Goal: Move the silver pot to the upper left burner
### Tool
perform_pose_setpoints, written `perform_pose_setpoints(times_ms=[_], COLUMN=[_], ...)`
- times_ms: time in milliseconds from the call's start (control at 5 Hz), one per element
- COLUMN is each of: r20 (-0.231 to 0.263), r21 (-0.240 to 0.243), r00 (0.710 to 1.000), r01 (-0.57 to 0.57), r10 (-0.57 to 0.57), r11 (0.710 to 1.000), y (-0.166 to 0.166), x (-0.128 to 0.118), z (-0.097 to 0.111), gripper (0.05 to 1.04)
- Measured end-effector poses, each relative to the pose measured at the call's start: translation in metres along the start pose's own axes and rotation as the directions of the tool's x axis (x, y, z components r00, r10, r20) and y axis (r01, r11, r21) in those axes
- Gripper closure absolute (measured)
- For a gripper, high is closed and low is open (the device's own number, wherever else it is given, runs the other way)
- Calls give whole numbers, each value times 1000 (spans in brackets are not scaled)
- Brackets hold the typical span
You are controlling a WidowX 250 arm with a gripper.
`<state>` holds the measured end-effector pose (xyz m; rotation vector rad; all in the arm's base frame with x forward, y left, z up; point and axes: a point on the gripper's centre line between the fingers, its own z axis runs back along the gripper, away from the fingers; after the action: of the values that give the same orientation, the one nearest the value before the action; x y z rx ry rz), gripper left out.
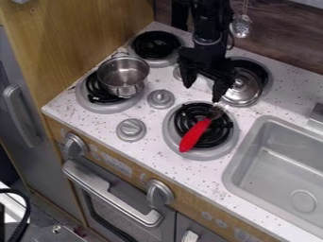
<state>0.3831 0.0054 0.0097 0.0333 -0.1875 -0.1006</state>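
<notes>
1. While the silver pot (115, 78) sits upright over the lower left burner (107, 109), you see it off-centre there, shifted towards the upper right, so part of the black coil shows at its lower left.
2. Your pot's open mouth faces up; its body is round, and its small loop handles give you its long axis, running roughly from the top to the bottom of the view, leaning slightly right at the lower end.
3. Your claw (203, 93) hangs fingers down, right of the pot and well apart from it, near the lower right burner (202, 155). Its two fingers are spread wide, with nothing held between them.
4. The upper left burner (156, 43) lies just beyond the pot, towards the top of your view.
5. On the worktop (176, 176), you have a metal lid (247, 96) over the upper right burner (267, 75), and a red-handled utensil (195, 134) lying across the lower right one. The sink (271, 163) is at your right.
</notes>
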Motion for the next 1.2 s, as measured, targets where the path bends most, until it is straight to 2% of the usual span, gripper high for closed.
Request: perform_pose_setpoints(times_ms=[200,400,600,800,1000,1200], r20=[-43,-17,26,50,35,-3], r21=[-6,3,72,105,120,128], r00=[999,998,993,990,973,957], r01=[-1,-67,-116,-138,-230,-286], r10=[1,67,114,134,227,288], r11=[1000,998,991,985,966,950], y=[-1,27,69,85,114,126], x=[-9,-4,5,12,7,10], z=[-14,-15,-5,3,-10,-33], gripper=[85,85,85,85,85,85])
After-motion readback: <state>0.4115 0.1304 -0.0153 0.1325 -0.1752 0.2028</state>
